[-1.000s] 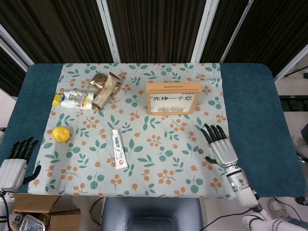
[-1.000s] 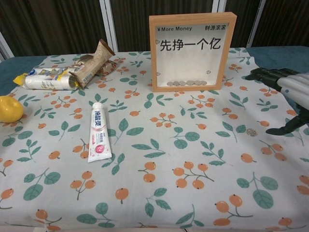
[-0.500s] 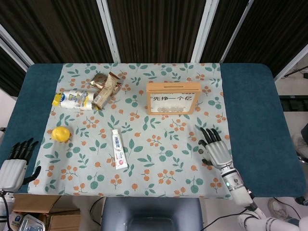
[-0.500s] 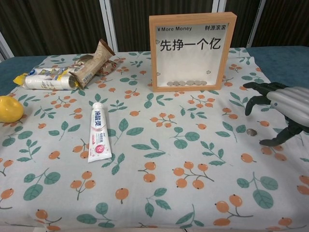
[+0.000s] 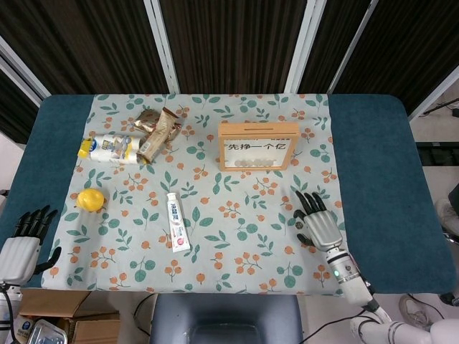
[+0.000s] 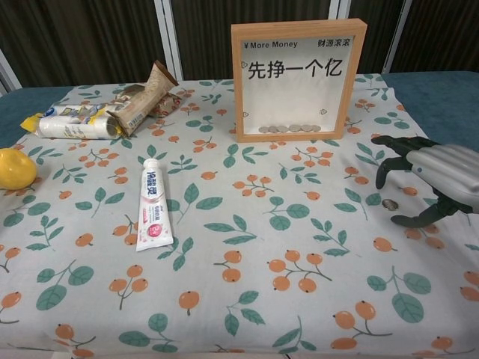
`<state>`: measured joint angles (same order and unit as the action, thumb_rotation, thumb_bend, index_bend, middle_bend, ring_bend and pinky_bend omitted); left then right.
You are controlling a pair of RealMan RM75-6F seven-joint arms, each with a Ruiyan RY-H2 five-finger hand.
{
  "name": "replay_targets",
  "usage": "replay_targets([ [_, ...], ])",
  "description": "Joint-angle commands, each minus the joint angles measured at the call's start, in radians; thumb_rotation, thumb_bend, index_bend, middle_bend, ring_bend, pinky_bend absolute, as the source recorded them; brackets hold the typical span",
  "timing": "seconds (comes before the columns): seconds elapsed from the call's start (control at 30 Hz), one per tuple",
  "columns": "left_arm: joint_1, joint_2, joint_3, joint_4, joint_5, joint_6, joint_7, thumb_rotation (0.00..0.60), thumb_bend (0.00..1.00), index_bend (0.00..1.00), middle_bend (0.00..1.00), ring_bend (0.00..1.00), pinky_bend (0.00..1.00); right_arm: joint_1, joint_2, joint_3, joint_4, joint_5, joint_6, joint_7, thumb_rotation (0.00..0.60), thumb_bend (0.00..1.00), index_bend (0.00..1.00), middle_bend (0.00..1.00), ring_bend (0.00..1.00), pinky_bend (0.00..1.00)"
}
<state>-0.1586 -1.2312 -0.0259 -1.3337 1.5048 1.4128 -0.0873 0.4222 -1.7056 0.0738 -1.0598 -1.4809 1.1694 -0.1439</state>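
Note:
My right hand (image 5: 317, 223) (image 6: 436, 173) hovers low over the right side of the floral cloth (image 5: 215, 251), fingers spread and arched downward, holding nothing. A small coin (image 6: 388, 203) lies on the cloth between its thumb and fingertips; I cannot tell whether it is touched. My left hand (image 5: 21, 242) is at the table's front left corner, off the cloth, fingers apart and empty; the chest view does not show it. A wooden frame (image 5: 259, 145) (image 6: 298, 81) with Chinese text stands upright behind the right hand, several coins lying inside along its bottom.
A toothpaste tube (image 5: 176, 221) (image 6: 153, 203) lies mid-cloth. A yellow lemon (image 5: 91, 199) (image 6: 15, 167) sits at the left. Brown snack packets (image 5: 158, 129) (image 6: 142, 101) and a white wrapped pack (image 5: 111, 149) (image 6: 71, 121) lie at the back left. Blue table (image 5: 373, 143) shows to the left and right of the cloth.
My right hand has moved down toward the table, its fingers curving down around the coin. The left hand has not moved.

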Motion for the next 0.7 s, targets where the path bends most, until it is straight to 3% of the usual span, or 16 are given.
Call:
replay_targets([
  [0.03,0.0,-0.001,0.001,0.0,0.0,-0.001,0.0,0.6,0.38,0.0,0.0,0.0,0.0,-0.002,-0.002,-0.005,0.006,-0.001,0.0,0.005,0.6,0.38,0.53,0.0,0.0,0.0],
  [0.7,-0.001,0.004,-0.002,-0.008,-0.001,0.0,0.007,0.6,0.38,0.0,0.0,0.0,0.0,-0.006,-0.01,-0.013,0.032,0.01,-0.003,0.022,0.6,0.4,0.56,0.0,0.0,0.0],
])
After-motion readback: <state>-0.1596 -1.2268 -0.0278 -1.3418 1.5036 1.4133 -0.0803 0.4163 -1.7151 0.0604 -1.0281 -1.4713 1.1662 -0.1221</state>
